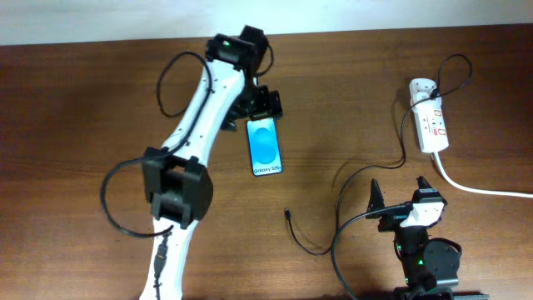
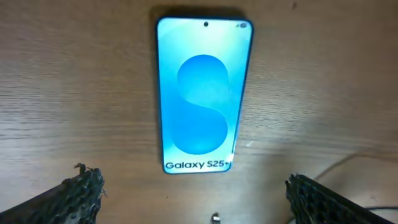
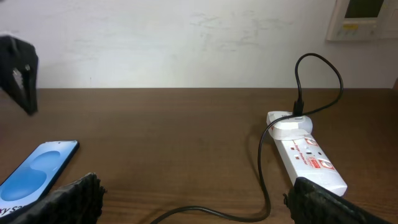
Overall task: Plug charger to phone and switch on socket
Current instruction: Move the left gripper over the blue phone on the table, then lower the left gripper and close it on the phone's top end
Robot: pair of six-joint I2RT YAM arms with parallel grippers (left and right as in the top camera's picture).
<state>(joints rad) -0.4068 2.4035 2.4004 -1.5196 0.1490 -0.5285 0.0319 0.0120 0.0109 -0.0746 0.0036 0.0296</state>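
The phone (image 1: 265, 146) lies flat on the wooden table, blue screen up; it also shows in the left wrist view (image 2: 202, 93) and the right wrist view (image 3: 34, 168). My left gripper (image 1: 262, 104) hovers over the phone's far end, open and empty (image 2: 194, 180). The charger's white adapter (image 1: 420, 86) sits in the socket (image 1: 431, 125). Its thin black cable (image 1: 337, 233) runs to the plug tip (image 1: 286, 212) (image 2: 215, 218), loose on the table below the phone. My right gripper (image 1: 400, 190) is open and empty (image 3: 194, 186), near the front edge, with the cable passing to its left.
The socket's thick white cord (image 1: 483, 190) runs off to the right edge. The right wrist view shows the socket (image 3: 308, 155) ahead on the right with the adapter (image 3: 289, 124), and a white wall behind the table's far edge.
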